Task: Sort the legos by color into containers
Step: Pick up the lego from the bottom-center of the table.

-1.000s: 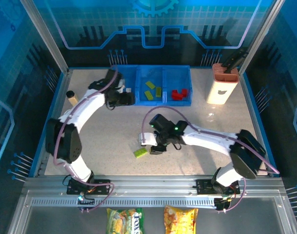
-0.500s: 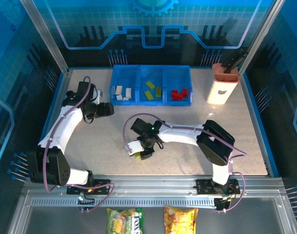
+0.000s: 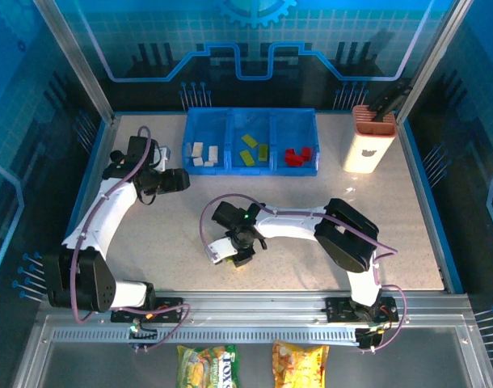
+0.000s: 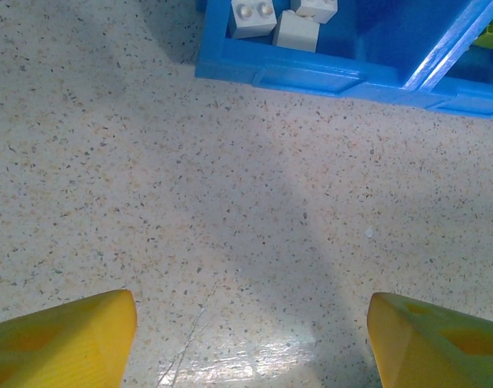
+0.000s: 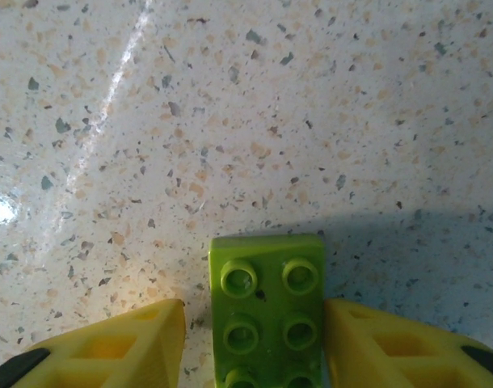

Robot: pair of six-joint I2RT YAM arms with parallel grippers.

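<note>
Low in the top view, your right gripper (image 3: 233, 255) stood spread around a lime brick (image 5: 267, 323) lying on the table (image 5: 230, 121), with a gap at one finger. Upper left, your left gripper (image 4: 250, 303) gaped wide before the blue tray (image 4: 311, 77), which held white bricks (image 4: 254, 12) in its leftmost compartment.

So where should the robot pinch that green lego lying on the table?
On its two long side walls, coming straight down from above. The green lego lies flat on the table, studs up, so its smooth sides are free. The right gripper straddles it, one finger beside each long side, which looks well placed.
</note>
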